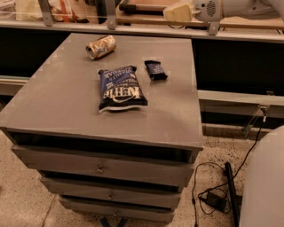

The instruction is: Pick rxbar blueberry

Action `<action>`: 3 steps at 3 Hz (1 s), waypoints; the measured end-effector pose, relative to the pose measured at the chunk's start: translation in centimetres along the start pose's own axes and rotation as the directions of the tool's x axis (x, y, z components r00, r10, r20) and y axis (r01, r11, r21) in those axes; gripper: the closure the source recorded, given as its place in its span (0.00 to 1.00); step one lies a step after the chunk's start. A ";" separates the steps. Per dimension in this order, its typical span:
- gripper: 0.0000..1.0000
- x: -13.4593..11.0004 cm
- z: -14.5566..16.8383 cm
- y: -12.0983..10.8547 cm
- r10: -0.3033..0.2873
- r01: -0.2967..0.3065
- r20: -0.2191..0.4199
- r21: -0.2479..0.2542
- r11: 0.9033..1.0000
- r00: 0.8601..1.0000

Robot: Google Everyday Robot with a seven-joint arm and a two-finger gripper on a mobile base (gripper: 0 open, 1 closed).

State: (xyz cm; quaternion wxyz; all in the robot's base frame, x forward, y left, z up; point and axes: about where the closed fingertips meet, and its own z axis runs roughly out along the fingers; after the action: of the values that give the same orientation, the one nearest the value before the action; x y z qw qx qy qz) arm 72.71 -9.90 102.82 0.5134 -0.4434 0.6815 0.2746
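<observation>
The rxbar blueberry [155, 69] is a small dark navy bar lying flat on the grey cabinet top [66, 102], just right of the large dark-blue chip bag [120, 87]. A crushed gold-tan can [100, 46] lies on its side at the back left. My gripper [177, 12] is the cream-coloured end of the white arm at the top edge. It is raised above and behind the cabinet's back right corner, well clear of the bar and holding nothing that shows.
The grey cabinet has several drawers below [100, 168]. A counter with a rail [133, 29] runs behind it. Black cables and a power brick [215, 199] lie on the speckled floor at the right. My white base [266, 186] fills the lower right corner.
</observation>
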 end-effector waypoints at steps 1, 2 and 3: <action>0.57 1.0 -1.8 -1.2 0.008 -0.006 -0.009 0.134 0.991 1.000; 0.35 2.6 -2.6 -2.2 0.033 -0.029 -0.010 0.255 0.967 0.999; 0.13 5.9 -1.9 -2.7 0.107 -0.094 -0.021 0.334 0.938 0.994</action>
State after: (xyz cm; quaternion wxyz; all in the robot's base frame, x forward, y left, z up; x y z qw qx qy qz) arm 73.71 -14.63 98.05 0.5529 -0.3202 0.7496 0.1730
